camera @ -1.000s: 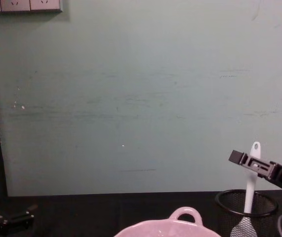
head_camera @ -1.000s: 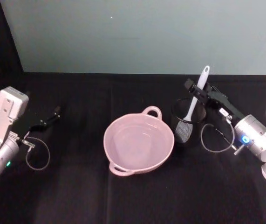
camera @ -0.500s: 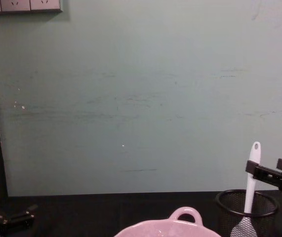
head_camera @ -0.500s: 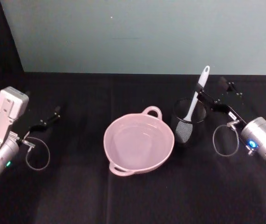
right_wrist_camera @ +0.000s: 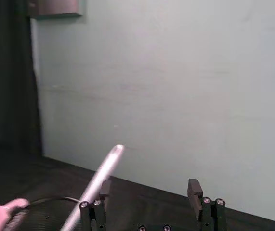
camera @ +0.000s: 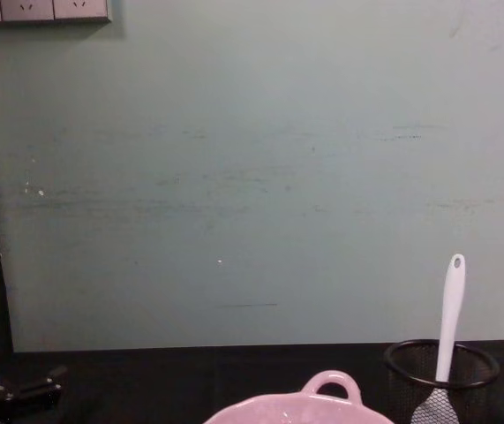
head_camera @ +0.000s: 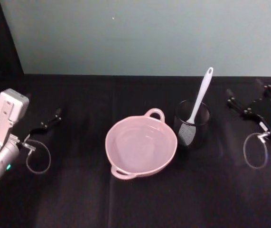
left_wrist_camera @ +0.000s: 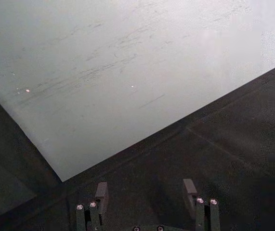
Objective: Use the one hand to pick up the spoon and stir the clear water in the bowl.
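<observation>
— Where's the right pincer [head_camera: 249, 102]?
— Right edge of the head view, fingers spread wide, empty, apart from the white spoon [head_camera: 200, 95] standing in the mesh cup [head_camera: 191, 124].
— The left pincer [head_camera: 50, 122]?
— Left edge, open too.

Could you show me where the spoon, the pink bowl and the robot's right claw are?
spoon [head_camera: 200, 95], head view, middle of its white handle.
pink bowl [head_camera: 117, 127], head view, its left rim.
right gripper [head_camera: 250, 97], head view, between its open fingertips.
</observation>
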